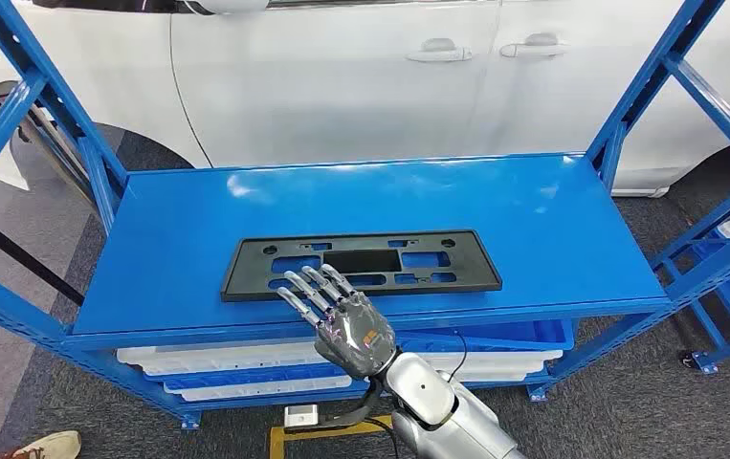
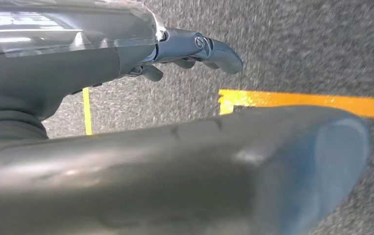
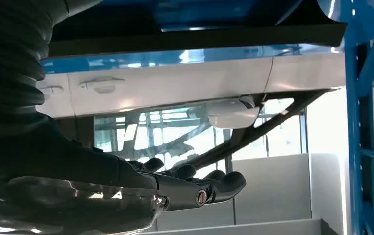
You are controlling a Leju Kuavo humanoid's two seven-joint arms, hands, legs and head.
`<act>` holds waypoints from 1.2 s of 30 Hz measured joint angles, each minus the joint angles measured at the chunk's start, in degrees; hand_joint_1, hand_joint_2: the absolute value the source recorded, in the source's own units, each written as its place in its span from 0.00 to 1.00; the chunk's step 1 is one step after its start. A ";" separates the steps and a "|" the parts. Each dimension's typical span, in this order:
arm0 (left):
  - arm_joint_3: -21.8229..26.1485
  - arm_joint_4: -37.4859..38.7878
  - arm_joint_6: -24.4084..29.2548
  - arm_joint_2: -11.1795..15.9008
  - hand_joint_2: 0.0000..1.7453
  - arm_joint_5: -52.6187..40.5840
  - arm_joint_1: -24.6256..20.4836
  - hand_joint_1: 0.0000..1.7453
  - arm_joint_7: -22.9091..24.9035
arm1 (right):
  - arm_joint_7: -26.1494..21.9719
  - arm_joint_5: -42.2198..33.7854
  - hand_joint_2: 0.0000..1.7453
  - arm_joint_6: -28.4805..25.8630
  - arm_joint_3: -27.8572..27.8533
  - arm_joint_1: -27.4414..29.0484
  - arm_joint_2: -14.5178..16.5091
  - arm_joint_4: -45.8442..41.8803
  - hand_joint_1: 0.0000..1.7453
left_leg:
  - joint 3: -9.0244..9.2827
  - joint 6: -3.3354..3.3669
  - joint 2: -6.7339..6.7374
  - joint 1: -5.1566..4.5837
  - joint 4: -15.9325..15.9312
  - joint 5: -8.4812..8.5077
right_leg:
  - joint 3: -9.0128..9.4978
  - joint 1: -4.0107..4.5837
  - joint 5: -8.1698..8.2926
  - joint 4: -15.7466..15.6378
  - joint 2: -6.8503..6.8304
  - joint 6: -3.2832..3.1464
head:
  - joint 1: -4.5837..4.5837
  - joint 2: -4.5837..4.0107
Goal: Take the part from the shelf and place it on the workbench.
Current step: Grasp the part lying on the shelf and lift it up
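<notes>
My forearm is cut off at the head view's lower edge. My right robot hand (image 1: pixel 346 323) is spread flat and holds nothing, its fingertips (image 1: pixel 305 280) over the near edge of the black license plate frame (image 1: pixel 361 263), which lies flat on the blue shelf (image 1: pixel 552 225). My left robot hand (image 2: pixel 194 49) hangs above grey carpet (image 2: pixel 292 44), fingers held open, empty.

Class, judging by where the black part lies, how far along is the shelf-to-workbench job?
Done: nothing yet; the black part lies flat on the blue shelf. In hand: the right hand reaches its near edge, fingers spread, no grip visible. Left: grasp, lift, carry, place.
</notes>
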 joint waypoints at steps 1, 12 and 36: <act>-0.04 0.00 -0.02 -0.01 0.00 -0.02 -0.01 0.00 -0.05 | 0.09 -0.11 1.00 -0.02 0.11 -0.61 0.25 0.71 0.00 | 0.03 -0.15 0.00 0.04 0.11 -0.10 | 1.25 -0.04 1.34 -2.68 -0.04 -0.02 | 0.00 0.00; -0.51 0.01 -0.05 0.05 0.00 -0.89 -0.05 0.00 -0.66 | 2.36 -0.92 1.00 -1.51 1.33 -7.47 4.01 12.92 0.00 | -6.26 -2.92 -0.04 0.26 13.34 -6.94 | 5.17 0.46 3.66 -11.57 -0.08 -3.28 | 0.00 0.00; -0.84 0.05 -0.19 -0.04 0.00 -1.06 -0.06 0.00 -1.92 | 17.92 8.80 1.00 -1.53 0.98 -18.02 7.52 35.17 1.00 | -0.80 -1.34 -0.38 0.00 0.92 -0.16 | 4.30 1.03 3.90 -10.84 0.04 -1.69 | 0.00 0.00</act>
